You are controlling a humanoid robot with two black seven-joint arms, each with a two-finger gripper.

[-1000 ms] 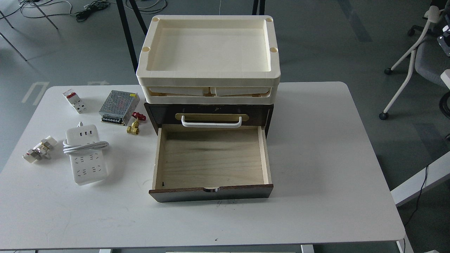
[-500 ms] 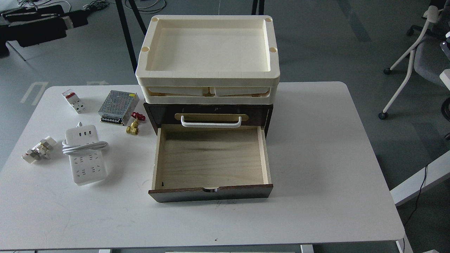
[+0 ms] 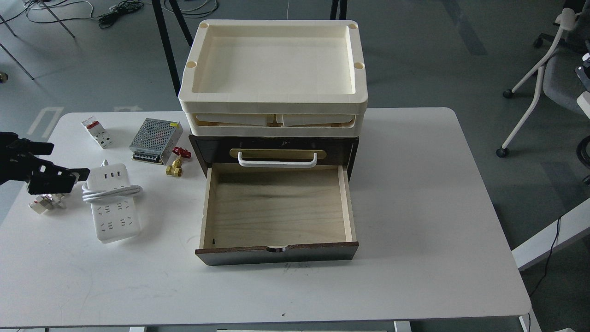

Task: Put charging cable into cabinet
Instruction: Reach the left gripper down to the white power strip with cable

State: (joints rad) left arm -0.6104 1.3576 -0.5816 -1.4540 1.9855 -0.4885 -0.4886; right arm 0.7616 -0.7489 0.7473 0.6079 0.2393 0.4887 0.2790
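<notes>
Only the head view is given. From its left edge the left gripper (image 3: pixel 69 174) reaches in over the table (image 3: pixel 415 193), its tip just beside the USB end of the cable (image 3: pixel 112 203); the fingers look dark and end-on, so whether they are apart or together cannot be told. The right gripper is not in view. That cable, a white strip with its cord looped across the middle, lies flat left of the cabinet (image 3: pixel 272 152), well apart from the open drawer (image 3: pixel 276 207), which is pulled out and bare inside.

Several risks follow, as a judgement. The loose cord loop could slip off when the strip is lifted and snag on the brass valve (image 3: pixel 175 168) or on the drawer's left wall. A grasp taken at one end may let the long strip tilt and drop. The small plug (image 3: pixel 46 200) beneath the gripper could be knocked aside. The drawer's front lip could also catch the strip if it is carried low.
</notes>
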